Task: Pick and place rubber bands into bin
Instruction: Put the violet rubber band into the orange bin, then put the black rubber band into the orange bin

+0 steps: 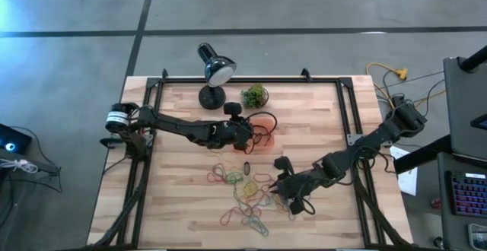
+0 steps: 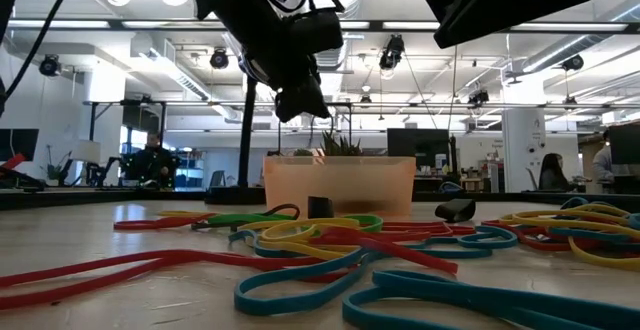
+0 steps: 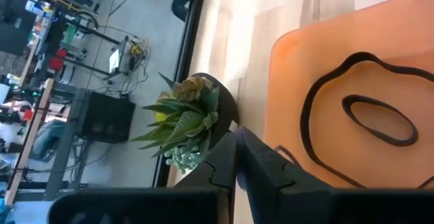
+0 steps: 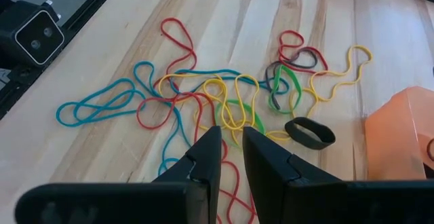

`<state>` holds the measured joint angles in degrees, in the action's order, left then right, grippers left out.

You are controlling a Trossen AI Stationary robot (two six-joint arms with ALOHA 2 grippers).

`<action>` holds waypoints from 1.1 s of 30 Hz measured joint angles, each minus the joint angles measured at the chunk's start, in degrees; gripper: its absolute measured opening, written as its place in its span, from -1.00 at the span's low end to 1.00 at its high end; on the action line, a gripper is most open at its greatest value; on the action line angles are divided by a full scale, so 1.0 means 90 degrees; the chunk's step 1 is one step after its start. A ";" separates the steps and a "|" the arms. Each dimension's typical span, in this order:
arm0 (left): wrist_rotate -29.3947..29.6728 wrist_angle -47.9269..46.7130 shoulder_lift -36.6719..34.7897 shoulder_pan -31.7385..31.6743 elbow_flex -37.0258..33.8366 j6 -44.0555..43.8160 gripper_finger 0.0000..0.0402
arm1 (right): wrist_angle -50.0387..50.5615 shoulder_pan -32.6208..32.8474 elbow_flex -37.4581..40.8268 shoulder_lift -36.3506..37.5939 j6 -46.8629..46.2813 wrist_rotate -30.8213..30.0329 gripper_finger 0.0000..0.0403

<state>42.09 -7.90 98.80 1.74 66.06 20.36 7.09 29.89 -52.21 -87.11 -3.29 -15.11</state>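
**Left arm over the bin, right arm over the pile of bands**

While the left gripper (image 1: 257,135) hangs just above the small, shallow, translucent orange-red plastic bin (image 1: 268,146), its fingers stand closed together with nothing visible between them. Two dark rubber loops (image 3: 369,119) already lie on the bin floor, one nested inside the other, as the left wrist view shows. Beside the bin stands a small green spiky plant in a dark pot (image 1: 254,95), and beyond it a black desk lamp (image 1: 214,70).

Most of the thin coloured rubber bands (image 1: 247,194), in red, yellow, green, blue and dark tones, lie tangled on the pale wooden surface (image 1: 175,198), between the bin and the near edge. A wider black loop (image 4: 309,132) lies at the edge of the tangle nearest the bin.

The right gripper (image 1: 283,190) is poised low over this tangle, its fingers a narrow gap apart and apparently empty; yellow and green bands lie just ahead of the fingertips.

Judged from this layout, a drop into the bin appears complete and the next pick falls to the right arm. That move calls for isolating one strand from the overlapping loops, so that neighbouring bands are not dragged along.
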 joint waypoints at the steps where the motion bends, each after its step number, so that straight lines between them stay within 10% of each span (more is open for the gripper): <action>1: 0.0000 -0.0005 0.0000 0.0000 0.0000 0.0000 -0.95 | -0.0002 -0.0001 0.0000 0.0000 -0.0001 0.0000 -0.72; 17: -0.0059 -0.0259 -0.0049 0.0291 0.0000 -0.0175 -0.71 | 0.1300 0.0000 0.0042 0.0000 -0.0829 -0.0465 -0.72; 33: -0.0384 -0.1125 -0.1284 0.2675 0.0000 -0.1530 -0.71 | 0.1642 -0.0532 0.0910 -0.0031 0.0007 -0.1486 -0.72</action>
<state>38.63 -18.02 87.25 25.82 66.06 6.59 21.87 25.10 -44.01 -87.39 -3.22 -28.49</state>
